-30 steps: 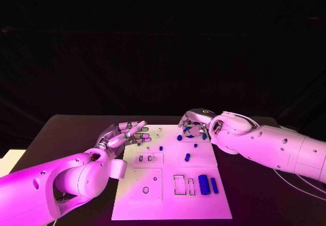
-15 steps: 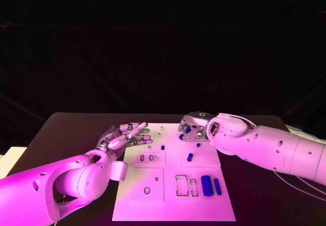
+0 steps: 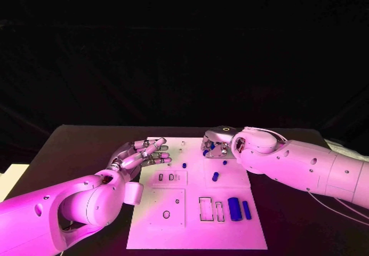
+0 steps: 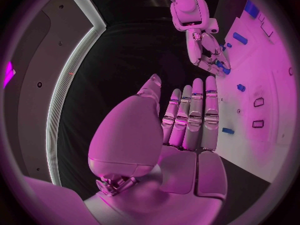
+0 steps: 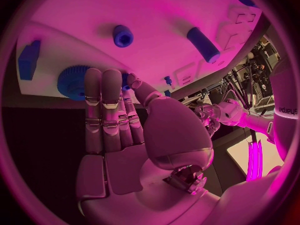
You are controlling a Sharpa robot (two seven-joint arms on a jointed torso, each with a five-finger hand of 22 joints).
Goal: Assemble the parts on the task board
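White task board [image 3: 196,224] is lying mid-table, mostly unassembled. Right hand [image 3: 215,146], at its 1 o'clock corner, is curling over a blue geared part [image 5: 70,81]; grasp uncertain. Left hand [image 3: 143,154] is hovering released at 10 o'clock. Blue cylinders [image 3: 234,209] are waiting at 5 o'clock.

table [image 3: 77,144]: lying black under the white plate, showing bare on both sides
backdrop [image 3: 184,64]: hanging dark behind
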